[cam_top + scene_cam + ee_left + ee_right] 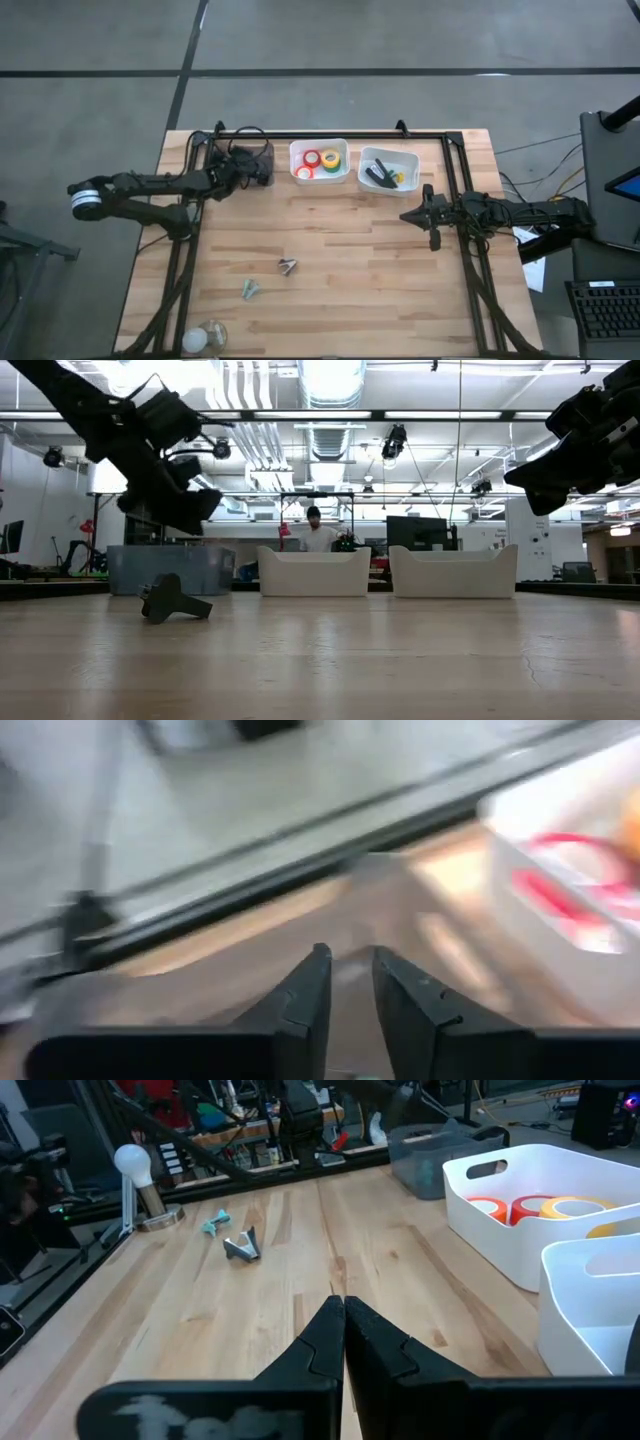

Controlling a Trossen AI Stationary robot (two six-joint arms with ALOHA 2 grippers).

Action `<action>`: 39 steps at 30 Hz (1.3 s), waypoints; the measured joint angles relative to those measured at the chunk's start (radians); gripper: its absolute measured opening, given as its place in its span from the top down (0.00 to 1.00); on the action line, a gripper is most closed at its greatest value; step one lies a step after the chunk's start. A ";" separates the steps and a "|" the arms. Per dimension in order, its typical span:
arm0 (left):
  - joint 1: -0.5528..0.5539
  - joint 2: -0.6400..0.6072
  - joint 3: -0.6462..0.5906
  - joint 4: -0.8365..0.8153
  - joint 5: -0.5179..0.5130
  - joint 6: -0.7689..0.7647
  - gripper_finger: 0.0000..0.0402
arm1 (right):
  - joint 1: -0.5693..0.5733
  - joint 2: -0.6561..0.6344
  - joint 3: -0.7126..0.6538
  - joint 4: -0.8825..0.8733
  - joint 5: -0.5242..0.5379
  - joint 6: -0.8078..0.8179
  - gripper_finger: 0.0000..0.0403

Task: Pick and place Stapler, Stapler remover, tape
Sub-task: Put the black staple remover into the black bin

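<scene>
The black stapler point(378, 176) lies in the right white bin point(404, 158), with something small and yellow beside it. Red and green tape rolls point(320, 161) sit in the left white bin point(343, 146); the right wrist view shows the rolls point(527, 1208) as red and yellow. A dark staple remover point(288, 266) and a teal one point(250, 290) rest on the table's middle. My left gripper point(268, 166) hovers just left of the left bin, narrowly open point(350, 960) and empty. My right gripper point(405, 215) hangs shut point(343, 1305) near the right bin.
A black rail frame point(330, 133) runs along the table's far edge and down both sides. A light bulb on a round base point(203, 338) stands at the near left corner. Bare wood point(350, 230) lies between the bins and the removers. A person point(315, 530) shows far behind the table.
</scene>
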 joint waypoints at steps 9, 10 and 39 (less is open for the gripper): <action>-0.097 -0.005 0.068 0.011 0.587 0.025 0.64 | 0.000 0.000 0.000 0.000 0.000 0.000 0.98; -0.125 -0.005 0.072 0.013 0.649 0.040 0.63 | 0.000 0.000 0.000 0.000 0.000 0.000 0.98; -0.733 0.160 0.070 -0.046 0.601 -0.282 0.59 | 0.000 0.000 0.000 0.000 0.000 0.000 0.98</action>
